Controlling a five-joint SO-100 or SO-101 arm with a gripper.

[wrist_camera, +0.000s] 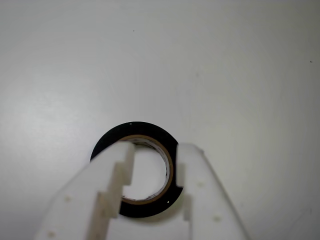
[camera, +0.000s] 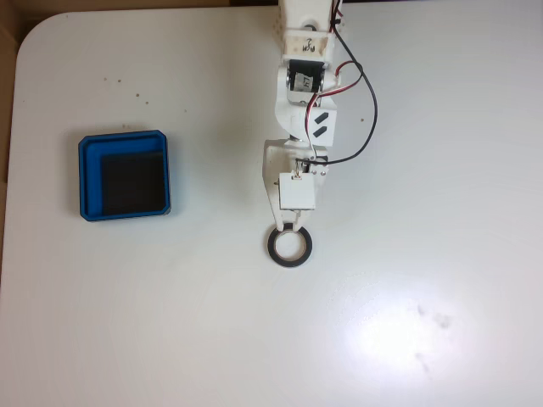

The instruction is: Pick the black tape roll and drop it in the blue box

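**Over the tape, claw straddling the ring**

Across the white table (camera: 170, 322) I see plenty of bare room: the whole lower half is open, and so is the stretch between the arm and the tray. The table's rounded corner shows at upper left in the fixed view, with a brown strip beyond its left edge. A bright glare patch sits at lower right, with a few faint smudges near it.

My blue box (camera: 124, 175) rests well left of the arm, flat on the table, near the left edge. Its black bottom is bare; nothing lies in it.

My arm (camera: 304, 93) reaches down from the top edge of the fixed view, red and black wires looping off its right side, and points straight at the tape.

My claw (wrist_camera: 152, 165) is parted, not clenched. In the wrist view one white finger (wrist_camera: 107, 195) lies over the ring's left band and the other crosses its right band, with the hole between them. I cannot tell whether they touch it.

My black tape roll (camera: 292, 247) lies flat on the table just below the arm's tip, well apart from the box.
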